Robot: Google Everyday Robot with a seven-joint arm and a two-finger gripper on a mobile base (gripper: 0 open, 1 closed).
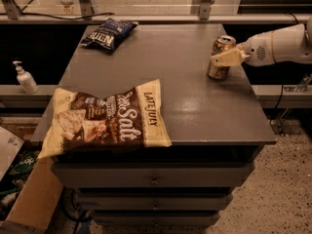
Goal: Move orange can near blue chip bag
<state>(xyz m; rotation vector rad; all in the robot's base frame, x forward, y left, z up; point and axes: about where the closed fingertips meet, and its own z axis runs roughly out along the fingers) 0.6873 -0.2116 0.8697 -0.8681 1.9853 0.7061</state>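
Standing upright near the right edge of the grey surface (190, 94), toward its far side, the orange can (218, 72) shows only its silver top and its lower body; the band between is covered by the cream tip of the claw (225, 57), which reaches in from the right at the end of a white arm (282, 45). The claw sits right at the can, with its near side crossing the front of the can and its far side hidden behind it, and it is clamped on the can. The arm is cut off by the right edge of the view, and nothing of the robot's base is visible. The blue chip bag (108, 33) lies at the far left corner of the surface, well apart from the can, its white lettering partly readable on the crinkled dark foil. A much larger cream-and-brown chip bag (109, 118) lies flat at the near left, its left end hanging over the edge. Below the surface, drawer fronts (153, 179) sit in deep shadow. A pump bottle (24, 78) stands on a ledge to the left, and a cardboard box (34, 204) at the lower left is only partly in view.
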